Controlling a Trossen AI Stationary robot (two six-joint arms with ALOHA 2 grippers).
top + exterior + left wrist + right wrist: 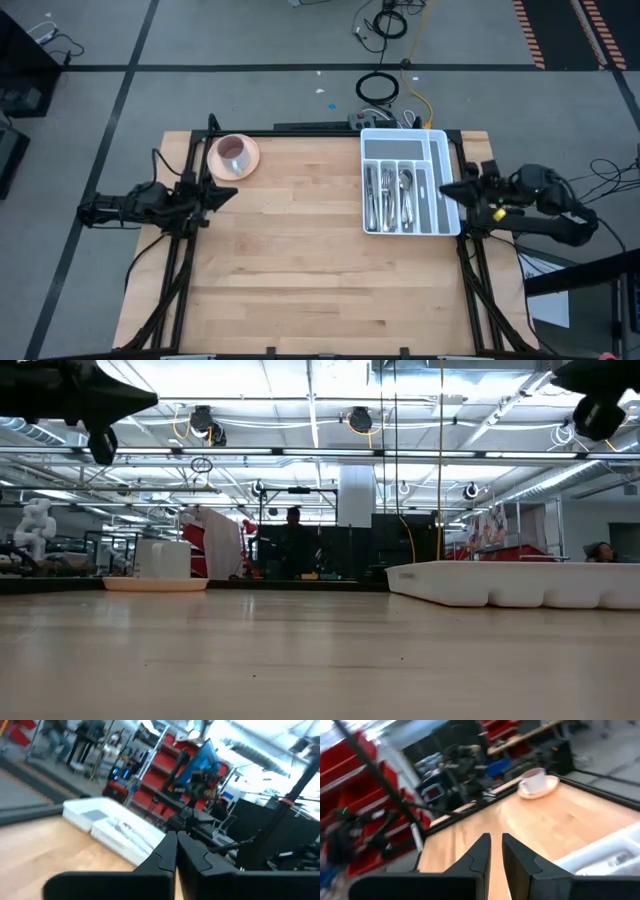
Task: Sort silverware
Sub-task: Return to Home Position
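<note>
The silverware [390, 195] lies in the narrow compartments of a white divided tray [438, 180] at the table's far right; forks and spoons show side by side. In the left wrist view the silverware [125, 826] shows in the tray across the table. My left gripper [228, 192] hovers at the table's left edge, shut and empty, its fingertips together [175, 836]. My right gripper [447, 190] hovers over the tray's right rim, pointing level toward the table's left. Its fingers [495, 840] stand a narrow gap apart with nothing between them.
A pink cup on its saucer [234, 155] stands at the far left corner, just behind my left gripper. Bare wooden tabletop [300, 270] spreads between the arms and toward the near edge. Black frame rails [180, 280] run along both side edges.
</note>
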